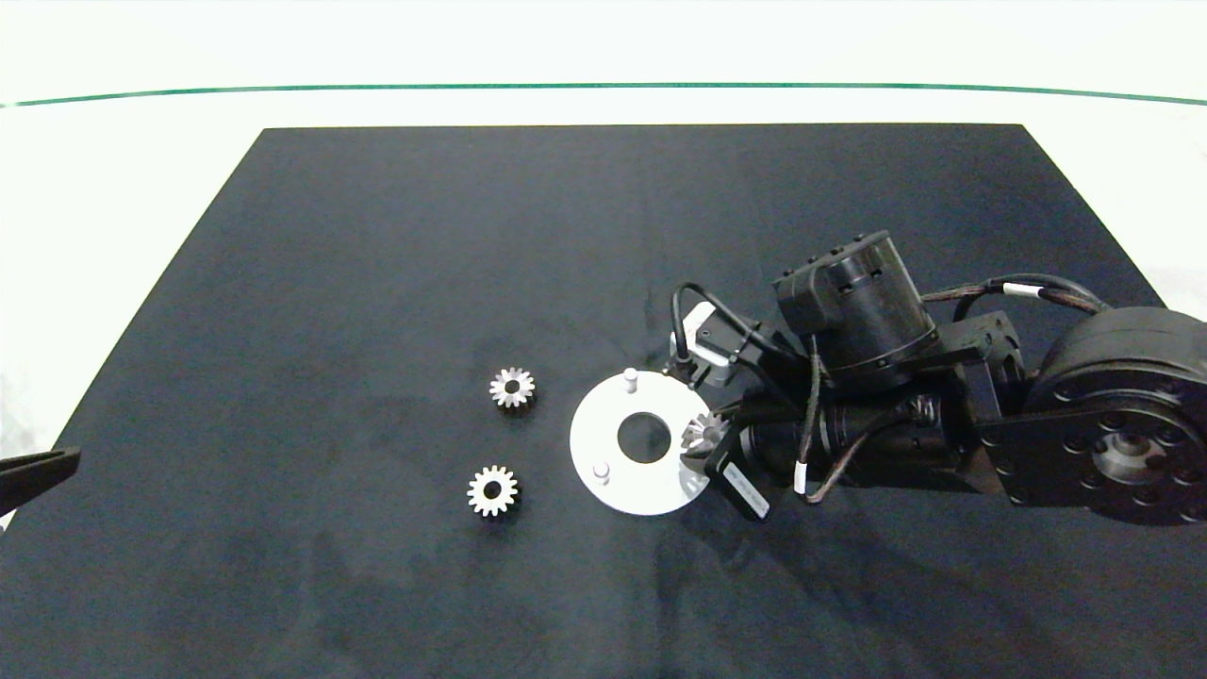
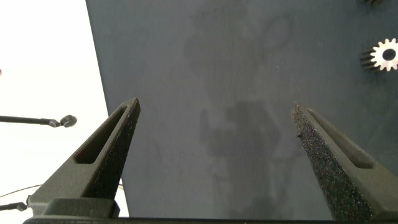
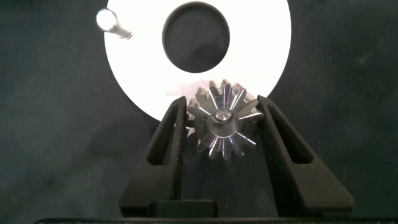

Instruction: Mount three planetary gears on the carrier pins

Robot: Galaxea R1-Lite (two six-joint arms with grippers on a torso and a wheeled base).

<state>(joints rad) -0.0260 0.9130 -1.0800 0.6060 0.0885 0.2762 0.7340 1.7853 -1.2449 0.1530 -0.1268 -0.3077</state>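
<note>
A white disc [image 1: 586, 429] lies on the black mat, with two bare carrier pins [image 1: 630, 379] [image 1: 601, 470] standing up from it. At the disc's right rim my right gripper [image 1: 703, 445] is shut on a silvery planetary gear [image 1: 702, 431]. In the right wrist view that gear [image 3: 222, 121] sits between both fingers [image 3: 175, 134], and a grey pin end shows in its centre hole. The two bare pins stand across the disc [image 3: 267, 37]. Two more gears [image 1: 512, 387] [image 1: 492, 490] lie flat on the mat left of the disc. My left gripper [image 1: 38, 471] is parked open at the left edge.
The black mat [image 1: 603, 236] covers most of the white table. In the left wrist view the open left gripper [image 2: 216, 107] hangs over bare mat near its edge, with one gear [image 2: 385, 55] off to the side.
</note>
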